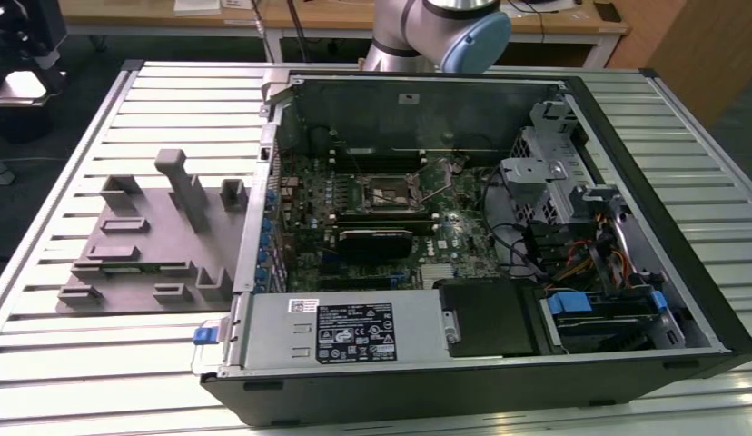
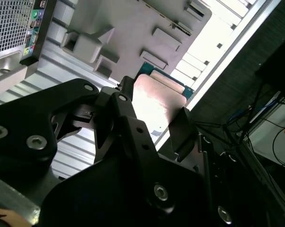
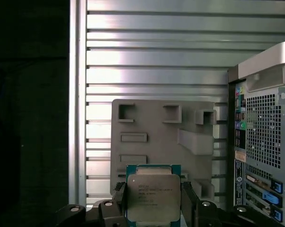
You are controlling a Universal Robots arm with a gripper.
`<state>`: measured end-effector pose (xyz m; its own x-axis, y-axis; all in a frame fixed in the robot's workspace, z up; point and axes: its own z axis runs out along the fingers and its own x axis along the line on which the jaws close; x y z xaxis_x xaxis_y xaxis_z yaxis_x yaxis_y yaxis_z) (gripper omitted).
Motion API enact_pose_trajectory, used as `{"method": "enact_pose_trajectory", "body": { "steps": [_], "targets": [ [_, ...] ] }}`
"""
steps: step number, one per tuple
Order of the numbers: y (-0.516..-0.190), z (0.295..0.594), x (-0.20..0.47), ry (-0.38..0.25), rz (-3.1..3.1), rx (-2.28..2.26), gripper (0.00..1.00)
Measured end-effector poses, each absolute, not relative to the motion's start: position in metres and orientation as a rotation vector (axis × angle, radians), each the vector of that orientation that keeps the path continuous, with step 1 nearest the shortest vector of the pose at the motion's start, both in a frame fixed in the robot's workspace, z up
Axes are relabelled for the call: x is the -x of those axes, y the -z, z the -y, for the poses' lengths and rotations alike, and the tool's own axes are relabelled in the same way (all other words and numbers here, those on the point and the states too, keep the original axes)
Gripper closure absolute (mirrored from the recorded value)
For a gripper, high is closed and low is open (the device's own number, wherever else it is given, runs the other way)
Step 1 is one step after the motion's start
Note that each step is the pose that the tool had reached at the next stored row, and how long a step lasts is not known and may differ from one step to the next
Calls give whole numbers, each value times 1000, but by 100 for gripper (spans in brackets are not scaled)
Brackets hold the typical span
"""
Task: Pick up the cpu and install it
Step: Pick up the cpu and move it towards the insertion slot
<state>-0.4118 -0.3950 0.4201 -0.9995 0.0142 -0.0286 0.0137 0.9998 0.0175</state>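
The cpu [image 3: 152,197] is a flat square chip with a silvery top plate and a green rim. It is clamped between the two black fingers [image 3: 120,193] of my gripper [image 3: 153,201], which is shut on its opposite edges. In the second wrist view the cpu [image 2: 157,97] also sits between the fingers [image 2: 182,128] of the gripper [image 2: 154,111]. It hangs well above the grey fixture plate [image 3: 156,132] on the slatted table. The silvery socket frame [image 1: 394,195] lies on the motherboard inside the open computer case [image 1: 618,118].
The grey fixture plate [image 1: 133,245], with raised blocks and pockets, lies on the slatted metal table [image 1: 61,363] at the exterior view's left of the case. Cables, a drive cage [image 1: 546,182] and a power supply [image 1: 340,331] crowd the case. The arm's base [image 1: 437,32] stands behind it.
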Motion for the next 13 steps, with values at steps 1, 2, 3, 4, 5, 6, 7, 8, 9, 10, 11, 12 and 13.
{"method": "enact_pose_trajectory", "body": {
  "steps": [1,2,3,4,5,6,7,8,9,10,11,12,13],
  "targets": [
    [-420,395,410,-27,-3113,-22,46],
    [-420,395,407,-27,-3113,-22,46],
    [-420,395,405,-27,-3113,-22,46],
    [-420,395,403,-27,-3113,-22,46],
    [-420,395,400,-27,-3113,-22,46],
    [-420,395,398,-27,-3113,-22,46],
    [-420,395,395,-27,-3113,-22,46],
    [-420,395,392,-27,-3113,-22,46],
    [-420,395,390,-27,-3113,-22,46],
    [-420,395,387,-27,-3113,-22,46],
    [-420,395,385,-27,-3113,-22,46],
    [-420,395,382,-27,-3113,-22,46],
    [-420,395,380,-27,-3113,-22,46]
  ]
}}
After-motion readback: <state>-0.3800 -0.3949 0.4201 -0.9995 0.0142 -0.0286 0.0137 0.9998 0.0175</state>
